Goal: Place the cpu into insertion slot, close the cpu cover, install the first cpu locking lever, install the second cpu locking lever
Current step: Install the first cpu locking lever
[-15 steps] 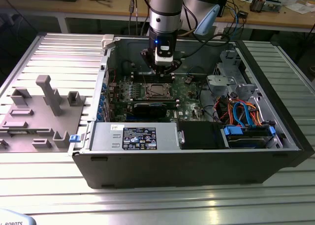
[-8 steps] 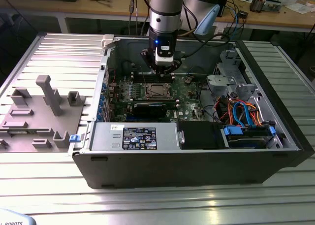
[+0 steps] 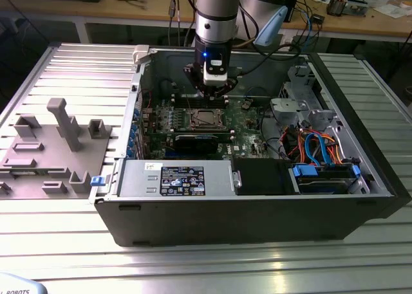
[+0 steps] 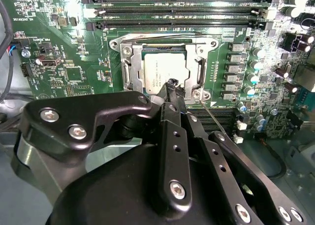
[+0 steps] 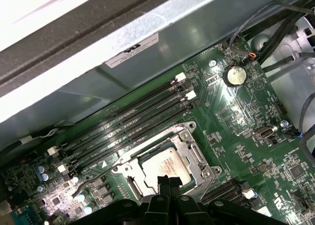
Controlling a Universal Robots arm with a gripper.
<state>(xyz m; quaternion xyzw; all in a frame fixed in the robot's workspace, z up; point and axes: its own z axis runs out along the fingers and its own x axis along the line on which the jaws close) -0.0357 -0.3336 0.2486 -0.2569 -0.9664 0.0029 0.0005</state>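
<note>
The cpu (image 4: pixel 162 71) (image 5: pixel 166 165) lies flat in the insertion slot (image 3: pixel 205 118) on the green motherboard, its silver top showing. The cpu cover (image 4: pixel 129 67) (image 5: pixel 193 151), a silvery frame, lies down around it. One thin locking lever (image 4: pixel 162 36) runs flat along one side of the socket. A second thin lever (image 4: pixel 213 118) sticks out at a slant from a socket corner. My gripper (image 4: pixel 172 84) (image 5: pixel 167 179) (image 3: pixel 213 93) hovers at the socket's edge just over the cpu, fingertips together and shut, with nothing seen between them.
The open computer case (image 3: pixel 193 210) lies on a slatted metal table. Memory slots (image 4: pixel 177 11) (image 5: pixel 133 121) run beside the socket. A power supply (image 3: pixel 174 178) and drive cage with blue and orange cables (image 3: pixel 318 149) fill the case's near side. A grey fixture block (image 3: pixel 55 146) sits at the exterior view's left.
</note>
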